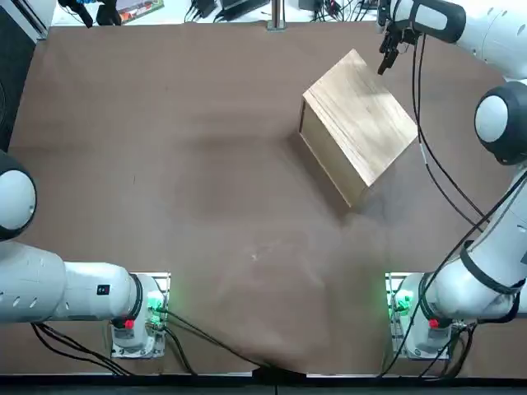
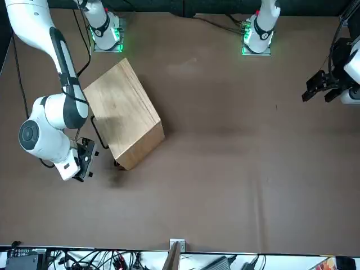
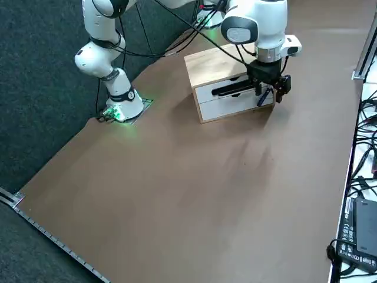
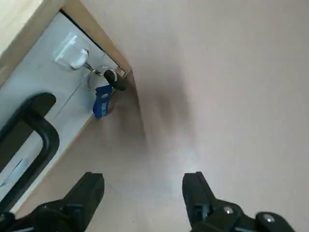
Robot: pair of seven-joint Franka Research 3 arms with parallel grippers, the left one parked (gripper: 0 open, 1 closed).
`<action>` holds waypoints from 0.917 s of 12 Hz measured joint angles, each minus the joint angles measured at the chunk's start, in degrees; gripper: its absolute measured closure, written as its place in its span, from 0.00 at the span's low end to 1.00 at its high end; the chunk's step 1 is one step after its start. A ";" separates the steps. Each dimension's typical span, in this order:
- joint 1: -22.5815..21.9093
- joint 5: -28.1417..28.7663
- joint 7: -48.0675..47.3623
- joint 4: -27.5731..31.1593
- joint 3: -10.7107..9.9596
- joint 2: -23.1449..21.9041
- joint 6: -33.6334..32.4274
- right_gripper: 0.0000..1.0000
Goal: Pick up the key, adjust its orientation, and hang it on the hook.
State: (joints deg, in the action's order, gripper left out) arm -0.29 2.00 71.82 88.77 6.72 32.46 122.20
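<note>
The key with a blue head (image 4: 102, 101) hangs by a thin metal ring (image 4: 91, 79) from a small hook on a clear mount (image 4: 77, 57), which is fixed to the white drawer front near one side edge of the pale wooden box (image 1: 360, 119). A small black piece (image 4: 115, 80) shares the ring and lies beside the blue head; the key's blade I cannot make out.

The right end effector (image 4: 143, 177) is wide open and holds nothing, its two black fingertips well apart from each other and from the key. It is out in front of the drawers, toward the worktop's far edge.

The box sits toward the far right corner of the brown worktop (image 1: 206, 189), turned at an angle, with its two white drawers (image 3: 235, 105) facing that corner. A curved black handle (image 4: 47, 137) juts from the drawer front near the hook, the nearest thing in the way beside the key. Loose black cables (image 1: 422, 123) run along the right arm, between the box and the worktop's right edge
</note>
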 joint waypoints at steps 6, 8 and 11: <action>1.46 2.39 0.51 -2.47 -0.03 -0.95 -3.17 0.00; 1.70 2.94 -3.65 -5.32 -0.02 -3.42 -8.98 0.00; 1.99 2.94 -9.98 -5.93 -0.05 -6.43 -13.16 0.00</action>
State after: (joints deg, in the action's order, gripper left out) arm 1.71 4.95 61.83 82.84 6.68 26.03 109.04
